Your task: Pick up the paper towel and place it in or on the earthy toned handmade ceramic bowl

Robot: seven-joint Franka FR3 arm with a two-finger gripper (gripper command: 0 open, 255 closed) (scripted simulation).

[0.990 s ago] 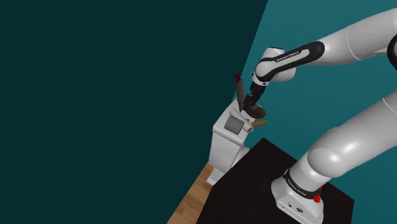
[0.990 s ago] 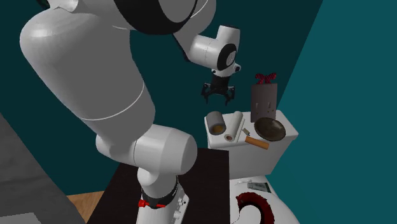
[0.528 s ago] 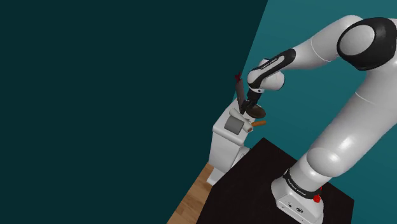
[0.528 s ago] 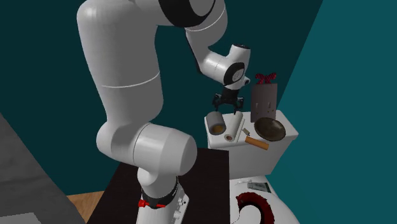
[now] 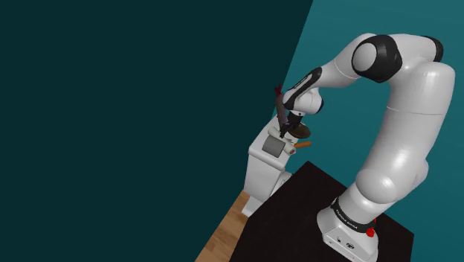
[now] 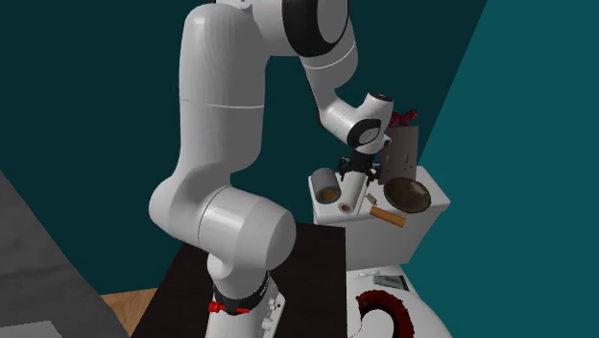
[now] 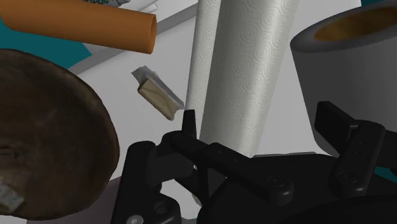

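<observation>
The paper towel [image 7: 245, 70] is a white embossed roll lying on a white top [image 6: 434, 204]; it also shows under the hand as the paper towel [image 6: 351, 199]. My gripper [image 7: 261, 118] is open and low over the roll, one finger on each side, not clasping it. The bowl [image 7: 51, 133] is dark brown and rough, just beside the gripper. In the second exterior view the bowl [image 6: 408, 195] sits to the right of my gripper [image 6: 352, 174]. In the shoulder view my gripper [image 5: 286, 128] hangs right by the bowl [image 5: 298, 132].
A grey cup [image 7: 350, 51] with a brownish inside stands close on the roll's other side. An orange cylinder [image 6: 389, 215] and a small wedge [image 7: 159, 95] lie near the bowl. A dark box with a red bow [image 6: 399, 149] stands behind. The black stand top [image 5: 312, 216] is below.
The arm has swung over and the hand has come down from above the white top to just over the paper towel. The objects have not moved.
</observation>
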